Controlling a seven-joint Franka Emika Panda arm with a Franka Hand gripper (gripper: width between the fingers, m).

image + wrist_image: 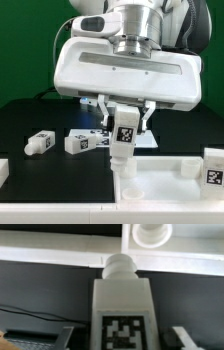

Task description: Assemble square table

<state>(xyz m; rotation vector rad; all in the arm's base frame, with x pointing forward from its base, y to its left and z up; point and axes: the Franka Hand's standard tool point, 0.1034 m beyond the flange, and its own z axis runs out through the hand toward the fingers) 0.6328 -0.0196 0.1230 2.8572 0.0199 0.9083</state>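
Observation:
My gripper (124, 122) is shut on a white table leg (124, 140) that hangs upright, its black-and-white tag facing the camera. The leg's lower end is just above the far left corner of the white square tabletop (170, 188), which lies flat at the exterior view's lower right. In the wrist view the leg (120, 303) fills the middle between the fingers (68, 336), with my gripper (123, 337) around its tagged end. Its rounded tip (120, 264) points at the tabletop's edge (50, 253), close to a corner hole (150, 232).
Two loose legs (40, 143) (80, 143) lie on the black table at the exterior view's left, and another leg (212, 166) stands at the right. The marker board (88, 131) lies behind them. A white L-shaped piece (3, 171) shows at the left edge.

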